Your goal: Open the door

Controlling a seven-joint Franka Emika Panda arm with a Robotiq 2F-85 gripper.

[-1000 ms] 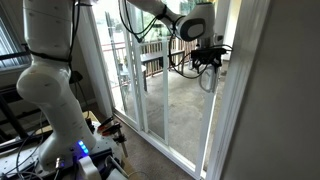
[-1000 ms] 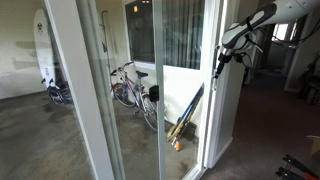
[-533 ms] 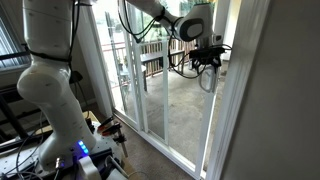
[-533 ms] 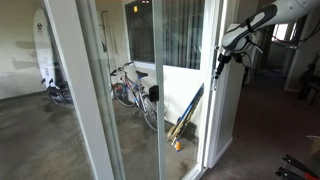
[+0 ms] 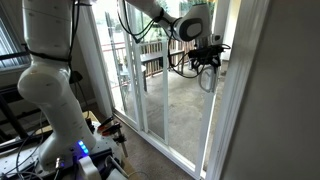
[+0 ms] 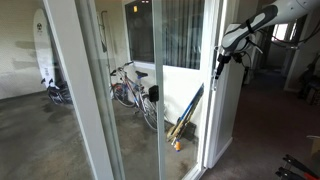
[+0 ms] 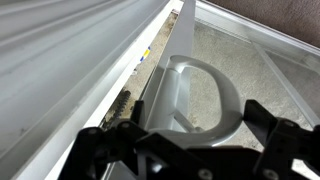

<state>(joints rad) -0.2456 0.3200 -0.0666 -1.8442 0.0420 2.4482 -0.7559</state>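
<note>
A Franka arm reaches out to a sliding glass door [image 5: 190,120], its gripper [image 7: 190,152] spread wide and lined up on the grey D-shaped handle [image 7: 196,95]. In the wrist view the loop stands directly ahead of the gripper, between the two dark fingers [image 7: 100,150], which flank it without visibly pressing on it. Nothing is pinched yet.

The door's narrow white frame [image 7: 160,90] runs past the gripper on the handle's mounting side. Beyond the handle, bare concrete shows through the pane.

In both exterior views the gripper [image 5: 207,55] [image 6: 224,58] hangs at the door's edge, about chest height on the tall panel [image 6: 212,125]. The handle [image 5: 208,78] is just below and in front of it. Whether the fingertips already touch the loop cannot be told from these angles.

The step in hand appears to be the final approach to the grasp, and the door looks shut or nearly so. The next move likely calls for easing forward until the loop sits deep between the fingers and then closing firmly on it. After that comes a pull sideways along the track, kept level with the frame so the panel slides rather than binds.
</note>
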